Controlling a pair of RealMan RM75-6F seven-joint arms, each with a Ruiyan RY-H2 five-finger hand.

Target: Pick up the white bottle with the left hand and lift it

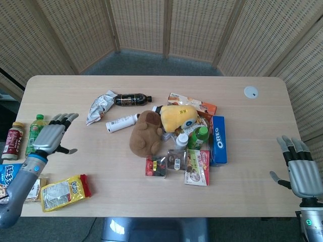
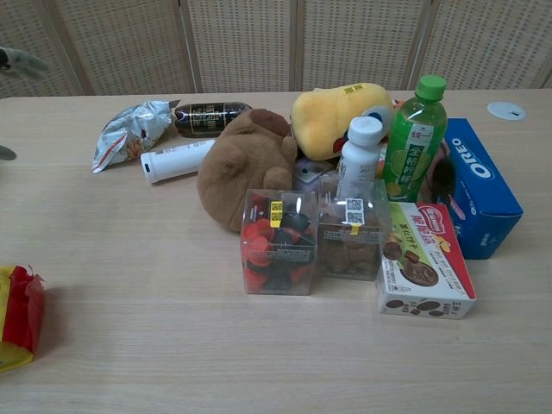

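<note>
White bottle (image 2: pixel 357 158) upright; long axis vertical, cap up.

A brown plush toy (image 1: pixel 145 132) is lying on the worktop (image 1: pixel 116 174), leaning against a yellow plush toy (image 1: pixel 178 116). A green bottle (image 2: pixel 413 138) is standing upright beside a blue Oreo box (image 2: pixel 479 185). Two clear candy boxes (image 2: pixel 278 241) are sitting side by side next to a cookie box (image 2: pixel 421 270). A crumpled silver wrapper (image 1: pixel 100 107) is lying near a dark bottle (image 1: pixel 130 99). A yellow snack bag (image 1: pixel 64 191) is resting at the worktop's near edge.
</note>
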